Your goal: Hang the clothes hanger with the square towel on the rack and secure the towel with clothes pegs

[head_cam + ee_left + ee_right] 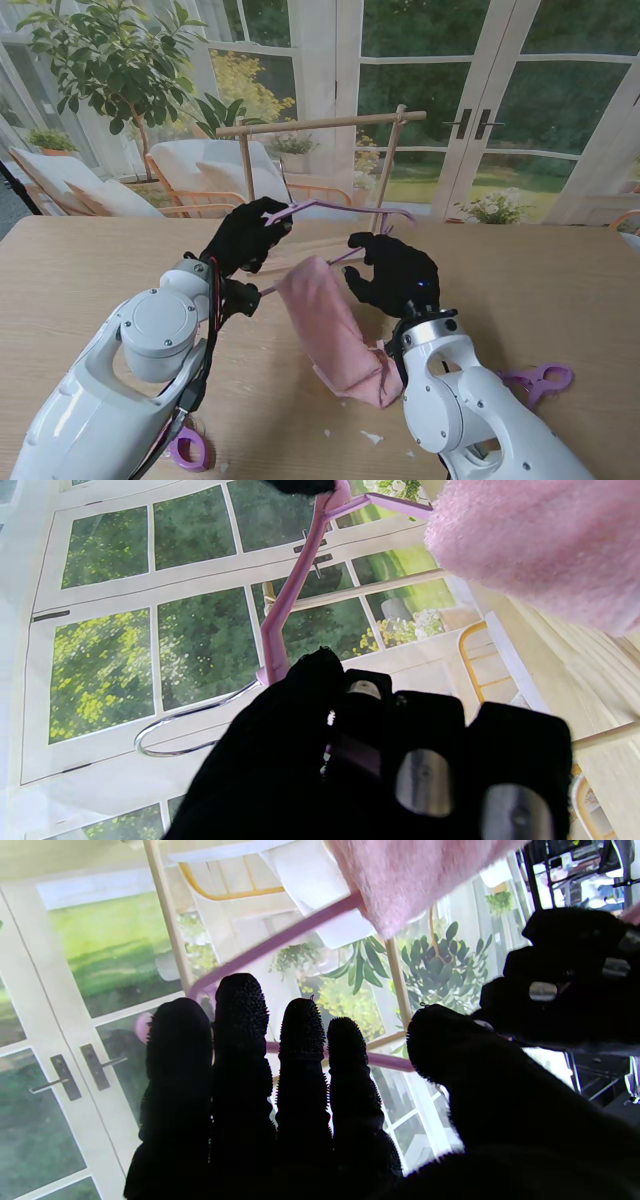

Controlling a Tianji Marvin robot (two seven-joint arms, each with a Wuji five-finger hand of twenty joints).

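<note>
A: Where's the hanger (330, 208)?
B: Mid-frame, lifted before the rack (320, 125), towel (335, 330) draped down.
A: Hands?
B: Left hand (243, 238) clenched on its left end. Right hand (395, 272) is beside the right, fingers (240, 1040) nearly straight.
A: Pegs?
B: 2: lower right (538, 380), lower left (188, 448).

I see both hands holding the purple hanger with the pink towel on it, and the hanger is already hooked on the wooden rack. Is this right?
Not quite. The hanger is not yet hooked on the rack; the stand view shows only the left hand holding it in front of the rack, lower than its bar. The pink towel does hang from it.
</note>
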